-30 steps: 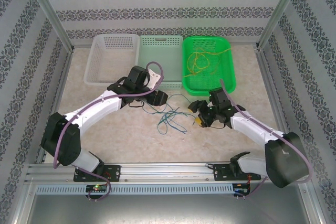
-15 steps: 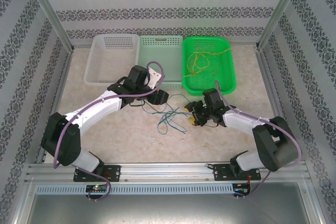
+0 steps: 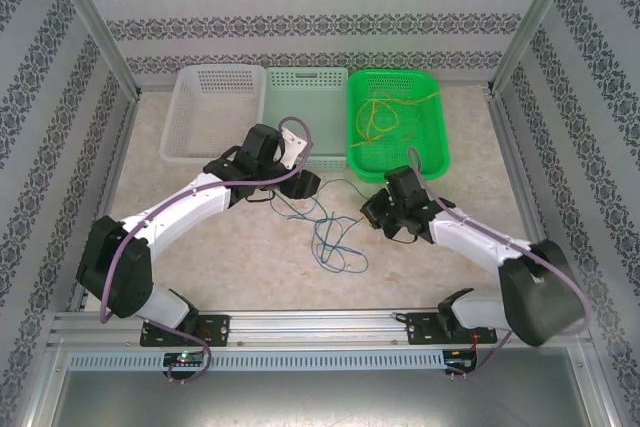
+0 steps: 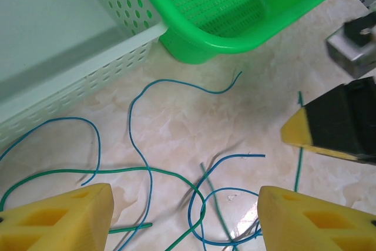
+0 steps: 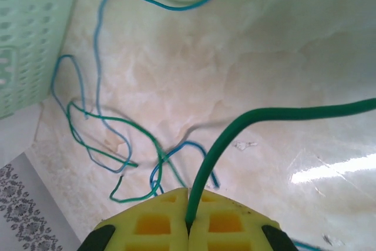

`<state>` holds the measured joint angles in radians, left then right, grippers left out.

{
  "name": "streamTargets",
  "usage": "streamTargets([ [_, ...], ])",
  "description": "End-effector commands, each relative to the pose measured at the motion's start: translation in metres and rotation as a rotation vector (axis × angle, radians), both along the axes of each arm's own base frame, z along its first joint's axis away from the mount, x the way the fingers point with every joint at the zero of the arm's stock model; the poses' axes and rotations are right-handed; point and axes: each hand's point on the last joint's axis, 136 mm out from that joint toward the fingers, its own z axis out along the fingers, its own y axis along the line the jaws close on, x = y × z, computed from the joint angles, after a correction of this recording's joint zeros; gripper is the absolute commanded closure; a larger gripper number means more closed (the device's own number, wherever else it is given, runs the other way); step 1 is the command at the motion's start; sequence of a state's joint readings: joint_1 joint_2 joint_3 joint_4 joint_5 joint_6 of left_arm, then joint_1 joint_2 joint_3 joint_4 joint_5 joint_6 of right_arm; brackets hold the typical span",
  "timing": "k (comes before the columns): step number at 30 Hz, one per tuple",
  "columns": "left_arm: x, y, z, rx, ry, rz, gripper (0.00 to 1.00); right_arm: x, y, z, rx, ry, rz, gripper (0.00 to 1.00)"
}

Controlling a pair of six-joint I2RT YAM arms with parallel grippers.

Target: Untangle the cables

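Blue and green cables [image 3: 334, 237] lie tangled on the marble table between the arms, and the same loops show in the left wrist view as cables [image 4: 202, 198]. Yellow cables [image 3: 383, 115] rest in the green basket [image 3: 436, 152]. My left gripper [image 3: 306, 185] hovers open well above the tangle's left end, its yellow fingers [image 4: 59, 218] wide apart with nothing between them. My right gripper [image 3: 369, 212] is shut on a green cable [image 5: 235, 124], which rises from between its pads [image 5: 150, 221] and curves away to the right.
A white basket [image 3: 185, 137] and a pale green basket [image 3: 276, 147] stand at the back beside the green one. The green basket's corner [image 4: 194, 51] sits close to the cables. Metal frame posts border the table on both sides.
My right gripper has closed on the green cable and stayed almost in place. The tangle has spread toward the near edge. The left arm has barely moved.
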<state>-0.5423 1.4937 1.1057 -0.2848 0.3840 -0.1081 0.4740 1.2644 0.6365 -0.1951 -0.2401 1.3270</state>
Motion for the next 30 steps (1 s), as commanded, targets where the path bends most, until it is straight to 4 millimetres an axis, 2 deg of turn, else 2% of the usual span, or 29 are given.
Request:
streamTargets([
  [1,0.003,-0.01,0.009,-0.02,-0.023,-0.03,0.34,0.0,-0.02,0.021,-0.122,-0.098,-0.023,1.0],
  [6,0.007,-0.018,0.016,-0.048,-0.028,-0.042,0.34,0.008,-0.026,0.066,-0.116,-0.275,-0.067,1.0],
  [10,0.008,-0.02,0.022,-0.069,-0.04,-0.043,0.34,0.017,-0.021,0.104,-0.114,-0.416,-0.052,1.0],
  [13,0.007,-0.022,0.028,-0.092,-0.054,-0.048,0.34,0.025,-0.006,0.134,-0.137,-0.526,0.041,1.0],
  [15,0.004,-0.026,0.035,-0.128,-0.07,-0.069,0.33,0.03,0.011,0.158,-0.153,-0.604,0.145,1.0],
  [18,0.001,-0.031,0.049,-0.183,-0.092,-0.089,0.32,0.035,0.031,0.182,-0.165,-0.684,0.266,1.0],
  [21,0.0,-0.036,0.052,-0.216,-0.07,-0.097,0.31,0.037,0.041,0.196,-0.165,-0.736,0.327,1.0],
  [30,0.01,-0.045,0.042,-0.3,0.012,-0.032,0.31,0.034,0.049,0.211,-0.133,-0.833,0.364,1.0],
])
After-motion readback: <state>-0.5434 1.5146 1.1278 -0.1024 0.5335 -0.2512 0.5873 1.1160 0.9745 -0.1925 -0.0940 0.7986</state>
